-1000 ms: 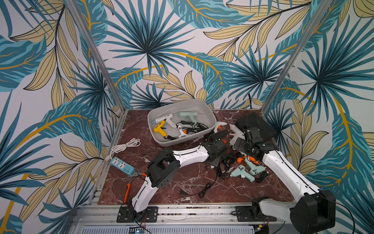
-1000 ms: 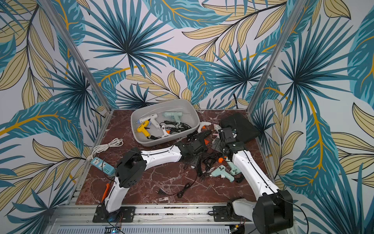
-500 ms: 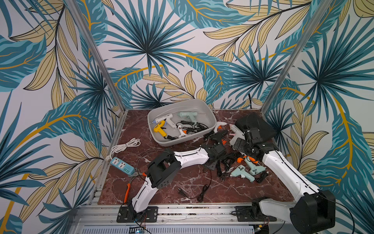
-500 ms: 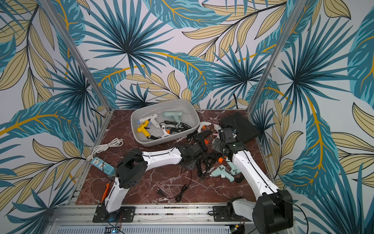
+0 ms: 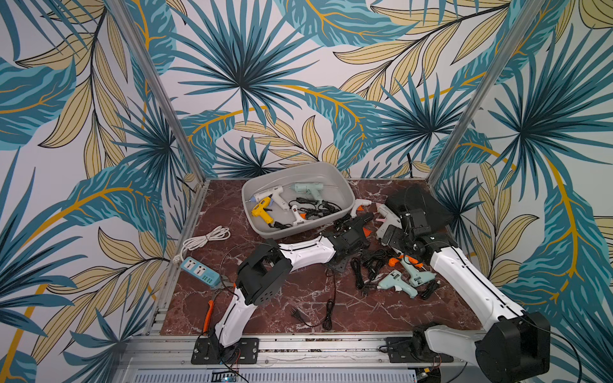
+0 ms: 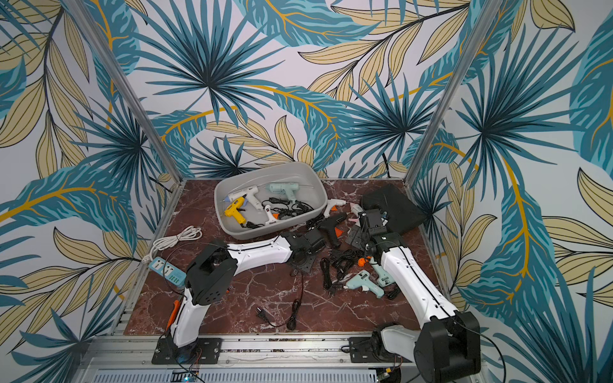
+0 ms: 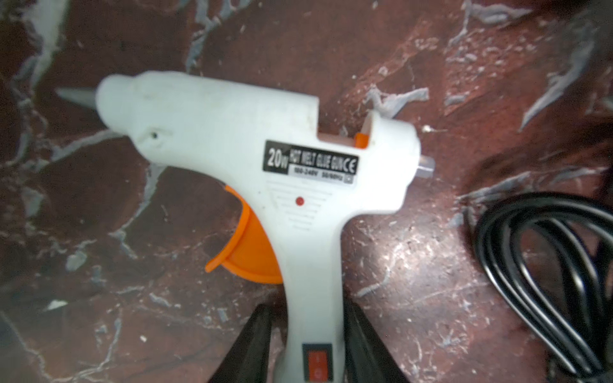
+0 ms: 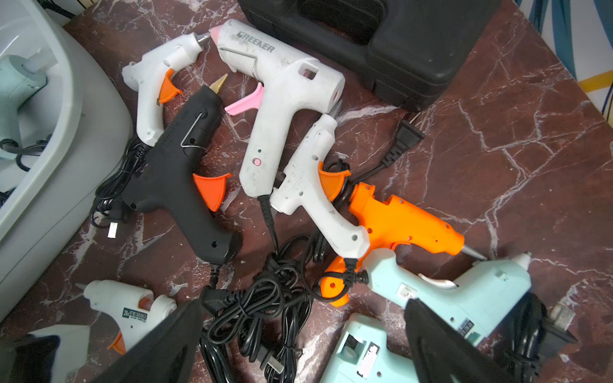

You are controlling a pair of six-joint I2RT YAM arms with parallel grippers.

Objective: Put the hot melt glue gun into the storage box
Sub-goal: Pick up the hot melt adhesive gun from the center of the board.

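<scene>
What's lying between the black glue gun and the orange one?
In the right wrist view, two white guns lie between the black glue gun and the orange gun: the large pink-trigger gun and a smaller orange-trigger gun.

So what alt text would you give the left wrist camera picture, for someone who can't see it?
A white glue gun with an orange trigger lies flat on a red-brown marble table, its handle between the two black fingers of the left end effector. A coil of black cable lies beside it.
</scene>
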